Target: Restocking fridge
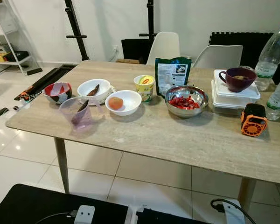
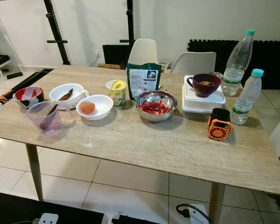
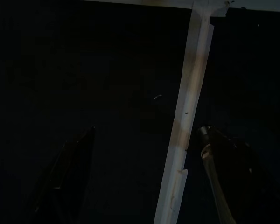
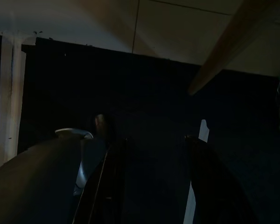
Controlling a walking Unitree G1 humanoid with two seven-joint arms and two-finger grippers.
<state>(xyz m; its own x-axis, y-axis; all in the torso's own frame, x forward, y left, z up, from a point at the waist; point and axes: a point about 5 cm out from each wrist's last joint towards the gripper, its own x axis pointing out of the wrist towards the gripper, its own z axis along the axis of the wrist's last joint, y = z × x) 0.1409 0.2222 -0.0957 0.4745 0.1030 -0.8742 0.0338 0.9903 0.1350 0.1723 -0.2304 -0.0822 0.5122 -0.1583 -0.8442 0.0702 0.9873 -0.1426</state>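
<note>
Both arms hang idle below the tabletop (image 1: 177, 140) — left jaws (image 3: 144, 177) and right jaws (image 4: 151, 182) spread, empty. The open steel bowl (image 1: 186, 100) and the purple cup (image 1: 78, 113) near the edge could tip or spill — a hurried, off-centre grasp would cause it.

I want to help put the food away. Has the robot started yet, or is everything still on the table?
Nothing looks put away yet. The metal bowl of red food, the white bowl, the yellow cup, the green bag, the white boxes and both water bottles all sit on the table. Nothing is in hand: the left tool and right tool hang low and empty. The whole job is left.
</note>
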